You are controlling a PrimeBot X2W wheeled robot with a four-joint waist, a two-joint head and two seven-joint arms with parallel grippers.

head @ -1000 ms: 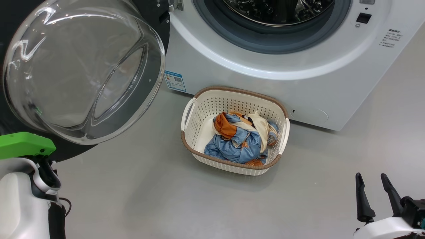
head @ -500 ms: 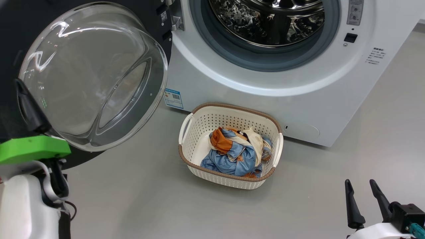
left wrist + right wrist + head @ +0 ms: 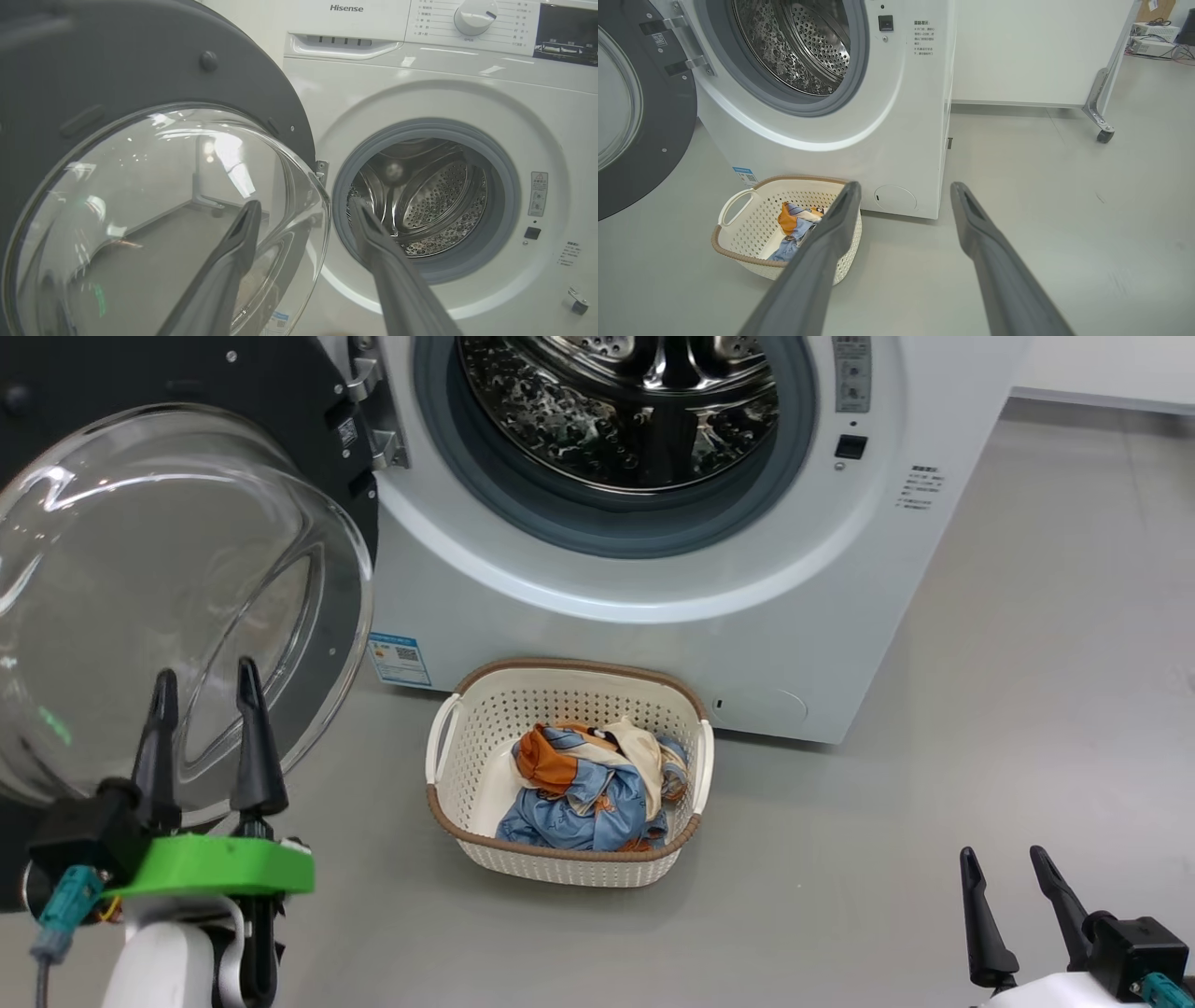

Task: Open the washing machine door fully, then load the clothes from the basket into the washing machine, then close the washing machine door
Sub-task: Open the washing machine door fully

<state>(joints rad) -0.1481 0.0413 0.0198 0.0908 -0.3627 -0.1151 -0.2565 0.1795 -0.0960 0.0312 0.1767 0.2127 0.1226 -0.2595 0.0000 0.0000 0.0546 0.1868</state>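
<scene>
Washer: big white front-loading washing machine [image 3: 653, 644], steel drum [image 3: 625, 411] showing.
Door: round black-rimmed glass door [image 3: 168, 597], swung wide open, left of the washing machine.
Basket: small cream plastic basket [image 3: 569, 665], just in front of the washing machine.
Clothes: soft blue and orange clothes [image 3: 583, 789], inside the basket.
Left gripper [image 3: 206, 672]: fingers apart, empty, near the door.
Right gripper [image 3: 1002, 852]: fingers apart, empty, well apart from the washing machine.

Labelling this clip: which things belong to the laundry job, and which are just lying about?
For the job: washing machine, washing machine door, basket, clothes.
Lying about: white wheeled panel, boxes with cables beyond it.
</scene>
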